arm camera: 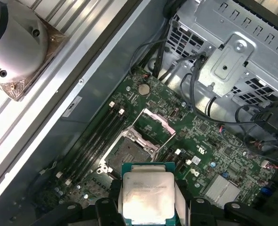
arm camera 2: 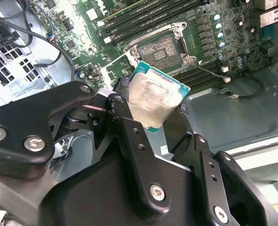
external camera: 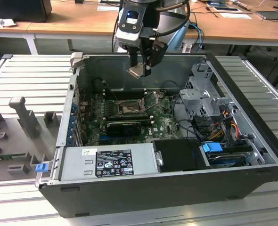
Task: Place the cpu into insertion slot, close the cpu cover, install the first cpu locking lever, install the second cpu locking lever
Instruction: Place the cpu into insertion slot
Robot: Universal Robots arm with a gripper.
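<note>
Computer case [external camera: 129, 190] on ribbed bench [external camera: 30, 80]; jaws clamp cpu [arm camera: 146, 197] above insertion slot [arm camera: 124, 155], cpu edges partly hidden by jaws.

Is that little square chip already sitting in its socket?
No. In the second wrist view the claw holds the chip in the air, and the socket beyond it lies empty.

Count on inspection: one cpu [external camera: 135, 70], one insertion slot [external camera: 129, 107] and one cpu cover [arm camera: 155, 126]. One hand [external camera: 142, 66] is present. One computer case [external camera: 176, 188], containing one power supply unit [external camera: 110, 162] and one green circuit board [external camera: 165, 120].
</note>
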